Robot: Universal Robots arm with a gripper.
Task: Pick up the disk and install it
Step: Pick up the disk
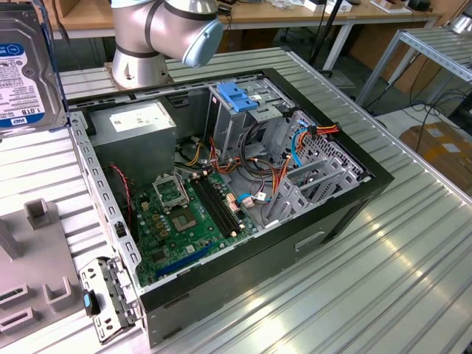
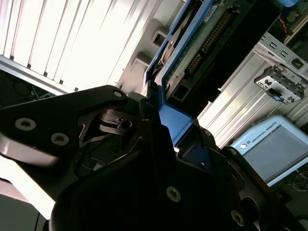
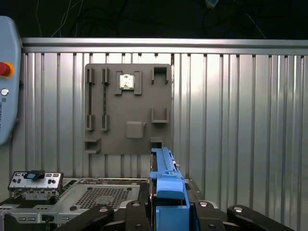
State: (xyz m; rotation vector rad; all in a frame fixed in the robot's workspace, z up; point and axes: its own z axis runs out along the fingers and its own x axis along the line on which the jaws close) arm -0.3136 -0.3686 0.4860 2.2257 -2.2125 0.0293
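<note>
The disk is beside the case (on the exterior view's left).

One disk; one computer case; one fixture.

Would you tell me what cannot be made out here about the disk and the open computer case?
Disk: exterior view, cut off by the left edge.
Disk's flat faces: first wrist view, seen edge-on behind its blue rail.
Disk's end inside the gripper: second wrist view, covered by the gripper's dark body.
Drive cage interior: exterior view, hidden by its metal walls and light-blue latch.
</note>
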